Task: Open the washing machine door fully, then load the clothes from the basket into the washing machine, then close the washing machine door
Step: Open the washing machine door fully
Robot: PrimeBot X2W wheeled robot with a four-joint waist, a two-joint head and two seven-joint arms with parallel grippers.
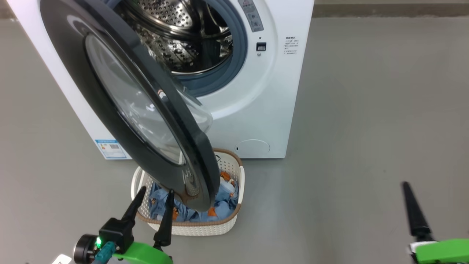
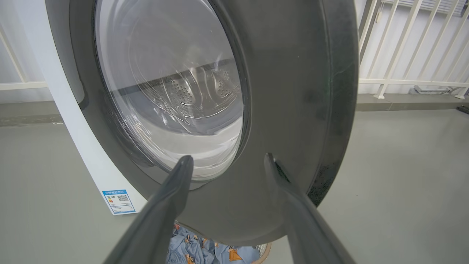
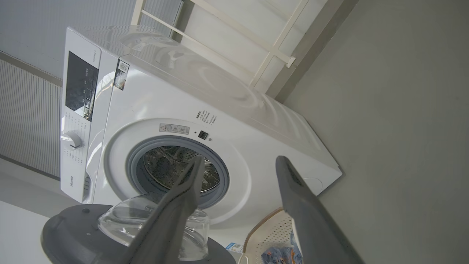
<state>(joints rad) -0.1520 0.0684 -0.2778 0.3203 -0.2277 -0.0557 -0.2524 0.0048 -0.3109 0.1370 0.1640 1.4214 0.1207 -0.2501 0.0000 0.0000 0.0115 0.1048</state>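
Head view gives me the large round glossy black washing machine door (image 1: 146, 121), with its clear bulging glass window, swung partway out from the big white front-loading washing machine (image 1: 256, 121). It is hinged at my left, and the steel perforated drum (image 1: 176, 40) shows behind it. The door's lower edge hangs over the small cream-white perforated plastic basket (image 1: 194, 229) with a brown rim. The basket stands on the grey floor (image 1: 366, 110) just before the machine and holds the clothes (image 1: 225, 205), light blue fabric printed with orange-brown bears. My left gripper (image 1: 157, 190) holds nothing. Its two dark fingers are spread wide, tips close to the door's outer face near its lower rim; whether they touch I cannot tell. My right gripper (image 3: 240, 158) is well apart from the door, fingers wide and empty.
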